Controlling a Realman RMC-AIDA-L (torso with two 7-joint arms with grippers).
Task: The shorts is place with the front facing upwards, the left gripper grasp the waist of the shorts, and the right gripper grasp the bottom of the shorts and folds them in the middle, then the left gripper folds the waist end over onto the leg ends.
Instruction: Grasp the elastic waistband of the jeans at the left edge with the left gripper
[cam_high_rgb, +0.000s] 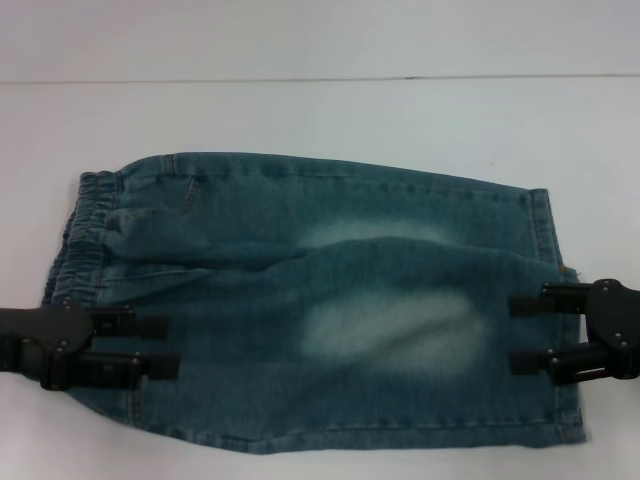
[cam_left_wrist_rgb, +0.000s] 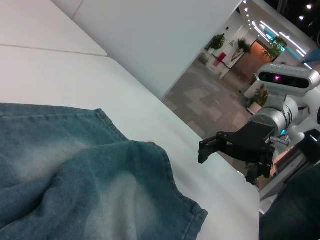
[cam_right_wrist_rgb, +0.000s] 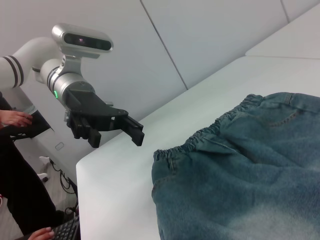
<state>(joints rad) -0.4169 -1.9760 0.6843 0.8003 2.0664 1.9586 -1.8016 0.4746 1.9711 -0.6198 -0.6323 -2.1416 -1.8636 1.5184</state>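
Blue denim shorts (cam_high_rgb: 330, 300) lie flat on the white table (cam_high_rgb: 330, 110), with the elastic waist (cam_high_rgb: 85, 225) at the left and the leg ends (cam_high_rgb: 550, 300) at the right. My left gripper (cam_high_rgb: 172, 346) is open at the near part of the waist end, its fingers over the denim. At the leg ends my right gripper (cam_high_rgb: 511, 333) is also open, its fingers pointing inward over the hem. Neither holds any cloth. The left wrist view shows the leg hem (cam_left_wrist_rgb: 165, 200) and the right gripper (cam_left_wrist_rgb: 212, 146) beyond it. The right wrist view shows the waist (cam_right_wrist_rgb: 200, 137) and the left gripper (cam_right_wrist_rgb: 139, 134).
The table's far edge (cam_high_rgb: 320, 80) meets another white tabletop. A crease (cam_high_rgb: 300, 258) runs across the shorts from waist to hem. A person's hands (cam_right_wrist_rgb: 17, 119) and a keyboard (cam_right_wrist_rgb: 60, 231) show beyond the table's left end.
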